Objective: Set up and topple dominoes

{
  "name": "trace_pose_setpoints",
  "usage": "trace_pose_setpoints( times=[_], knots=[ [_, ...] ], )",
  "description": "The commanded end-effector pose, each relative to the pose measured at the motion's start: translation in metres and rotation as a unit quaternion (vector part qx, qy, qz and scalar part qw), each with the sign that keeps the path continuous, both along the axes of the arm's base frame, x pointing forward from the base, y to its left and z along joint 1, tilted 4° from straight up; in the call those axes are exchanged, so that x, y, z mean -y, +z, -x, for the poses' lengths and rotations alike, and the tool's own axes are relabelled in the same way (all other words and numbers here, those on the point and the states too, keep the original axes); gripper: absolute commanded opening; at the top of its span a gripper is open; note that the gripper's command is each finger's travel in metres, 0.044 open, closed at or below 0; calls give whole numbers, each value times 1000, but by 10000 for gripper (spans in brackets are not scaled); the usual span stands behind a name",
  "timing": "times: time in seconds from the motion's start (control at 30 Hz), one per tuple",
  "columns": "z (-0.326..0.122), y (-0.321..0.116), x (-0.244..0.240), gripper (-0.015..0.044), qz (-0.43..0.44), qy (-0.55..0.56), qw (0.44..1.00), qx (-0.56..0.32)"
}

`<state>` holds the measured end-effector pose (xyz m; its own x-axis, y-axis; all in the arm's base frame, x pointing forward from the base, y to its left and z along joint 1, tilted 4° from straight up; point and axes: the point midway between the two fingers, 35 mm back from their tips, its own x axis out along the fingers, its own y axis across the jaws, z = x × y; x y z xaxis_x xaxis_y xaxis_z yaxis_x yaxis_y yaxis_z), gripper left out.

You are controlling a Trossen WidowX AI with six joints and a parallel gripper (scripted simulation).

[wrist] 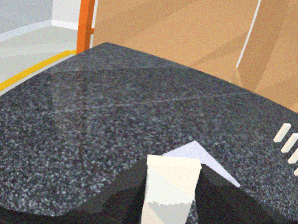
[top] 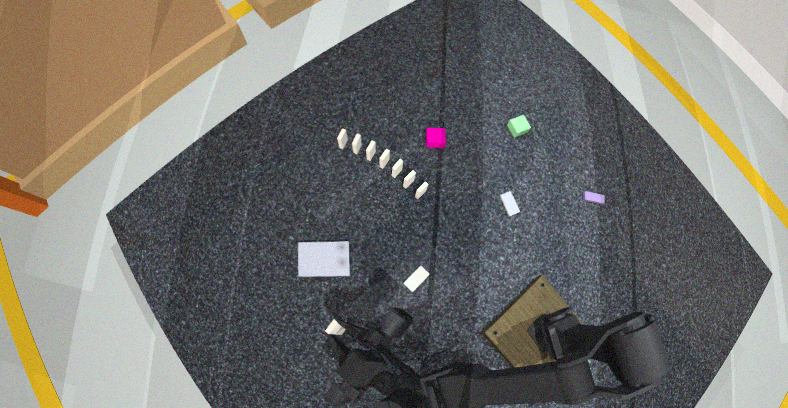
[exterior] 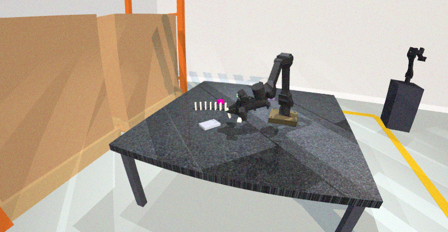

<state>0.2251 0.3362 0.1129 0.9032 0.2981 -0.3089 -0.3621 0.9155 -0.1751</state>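
Several cream dominoes stand upright in a slightly curved, evenly spaced row; its two ends show in the top view as the far-left domino (top: 342, 138) and the near-right domino (top: 421, 190). Part of the row shows at the wrist view's right edge. My gripper (top: 334, 330) (exterior: 228, 112) (wrist: 171, 169) is shut on a cream domino (top: 333, 327) (exterior: 229, 115) (wrist: 172, 177), held above the table and away from the row. The fingers point outward at a shallow slant and partly hide it. Another cream domino (top: 416, 278) (exterior: 239, 120) lies flat on the table.
A pale lavender box (top: 323, 259) (exterior: 209, 124) (wrist: 216, 162) lies between gripper and row. A magenta cube (top: 436, 137) (exterior: 220, 101) stands near the row. A green cube (top: 518, 126), a white flat block (top: 510, 203) and a purple block (top: 594, 197) lie further right.
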Motion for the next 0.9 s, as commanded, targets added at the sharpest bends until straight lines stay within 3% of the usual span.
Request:
trace_pose_setpoints(
  times=[0.0, 0.5, 0.87],
  knots=[
    [6, 4, 9, 107, -17, -11, 999, 25],
    [30, 14, 53, 107, -94, -58, 990, 87],
    [31, 14, 55, 107, -98, -60, 989, 89]
  ],
)
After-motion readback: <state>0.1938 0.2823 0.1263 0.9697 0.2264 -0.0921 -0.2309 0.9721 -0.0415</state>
